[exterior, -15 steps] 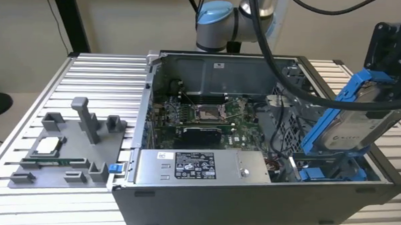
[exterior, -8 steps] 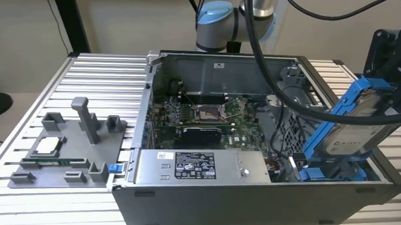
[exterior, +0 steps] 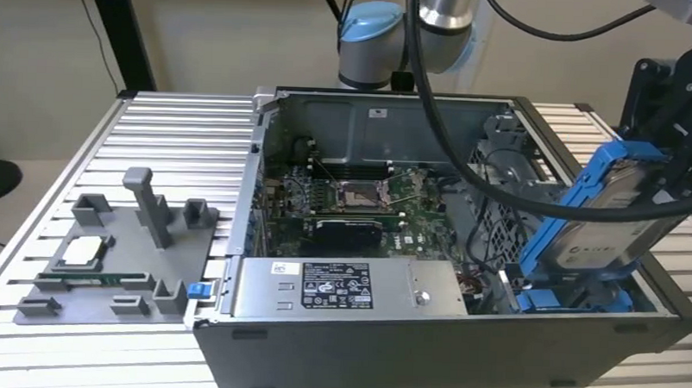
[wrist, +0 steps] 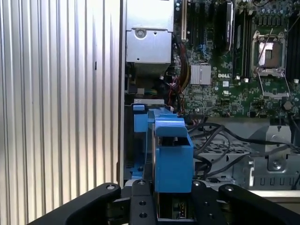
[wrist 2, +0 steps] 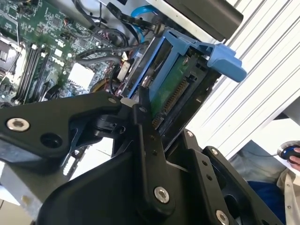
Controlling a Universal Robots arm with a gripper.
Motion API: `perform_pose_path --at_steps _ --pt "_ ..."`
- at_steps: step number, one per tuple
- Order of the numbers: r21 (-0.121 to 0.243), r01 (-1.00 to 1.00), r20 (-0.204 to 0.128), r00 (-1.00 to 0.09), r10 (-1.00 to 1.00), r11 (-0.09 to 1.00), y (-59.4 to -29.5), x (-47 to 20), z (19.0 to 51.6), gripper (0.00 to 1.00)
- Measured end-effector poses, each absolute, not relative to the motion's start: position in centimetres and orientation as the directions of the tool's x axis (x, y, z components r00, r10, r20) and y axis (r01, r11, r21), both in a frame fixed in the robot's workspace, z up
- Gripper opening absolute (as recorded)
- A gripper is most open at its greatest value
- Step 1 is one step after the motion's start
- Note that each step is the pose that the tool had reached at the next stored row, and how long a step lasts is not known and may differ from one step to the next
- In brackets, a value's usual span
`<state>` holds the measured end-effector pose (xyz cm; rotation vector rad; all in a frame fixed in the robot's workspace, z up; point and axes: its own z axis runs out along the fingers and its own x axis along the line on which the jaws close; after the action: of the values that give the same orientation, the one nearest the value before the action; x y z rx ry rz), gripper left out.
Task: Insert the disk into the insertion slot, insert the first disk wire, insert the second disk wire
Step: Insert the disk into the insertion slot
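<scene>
Blue-framed disk (exterior: 604,233) | top edge clamped in end effector (wrist: 169,190) | tilted, lower end at insertion slot (exterior: 573,298)

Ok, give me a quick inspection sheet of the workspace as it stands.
Surface: ribbed metal table, open case on it.
Job's things: disk tilted, lower end down at the slot, upper end raised; not seated.
Clutter: grey tray with small parts, at the exterior view's left.
Grippers: gripper shut on the disk's upper end.
Cables: black arm cables drape across the case and pass in front of the disk; loose wires inside the case.
Surroundings: a person beside the table.
</scene>
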<state>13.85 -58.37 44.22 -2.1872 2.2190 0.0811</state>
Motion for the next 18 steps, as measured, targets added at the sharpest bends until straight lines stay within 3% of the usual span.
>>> perform_pose_path --at_steps 18 --pt "0.002 -0.999 -0.051 -0.054 -0.997 0.054 -58.1 13.1 42.1 0.00"
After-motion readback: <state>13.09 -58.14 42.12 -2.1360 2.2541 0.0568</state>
